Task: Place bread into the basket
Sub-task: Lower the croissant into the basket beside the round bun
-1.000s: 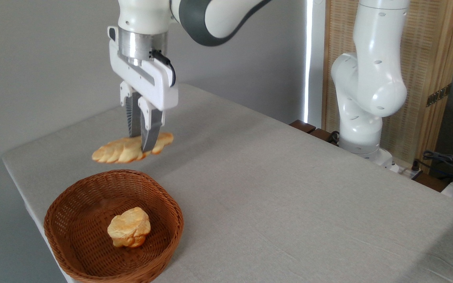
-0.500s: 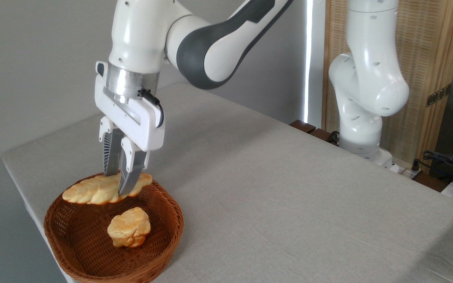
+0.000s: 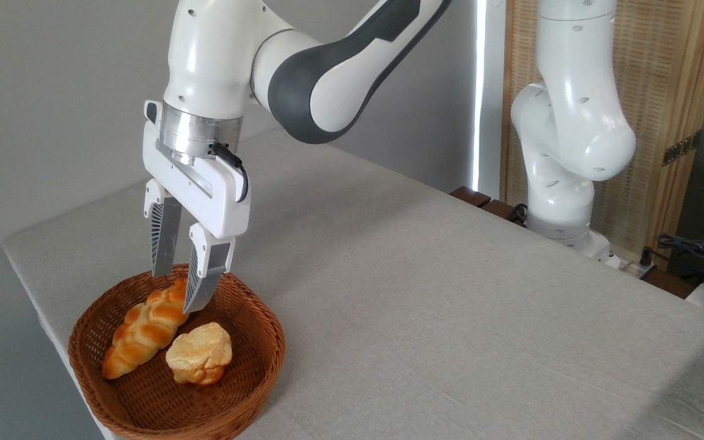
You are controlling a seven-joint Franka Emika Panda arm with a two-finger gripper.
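The braided golden-brown bread point(image 3: 141, 330) lies inside the round wicker basket point(image 3: 254, 360) at the table's near left corner, slanting from upper right to lower left. Its upper end sits behind one fingertip. My gripper point(image 3: 176, 292) hangs open just above that end, fingers spread, with nothing held between them.
A round pale-golden bun point(image 3: 200, 353) rests in the basket beside the loaf, touching or nearly touching it. The grey tablecloth point(image 3: 425, 293) stretches to the right. The table's left edge runs close to the basket. The arm's white base point(image 3: 563, 183) stands at the back right.
My gripper came down over the basket with the loaf, then its fingers spread and let go. The loaf dropped into the basket and now lies tilted beside the bun.
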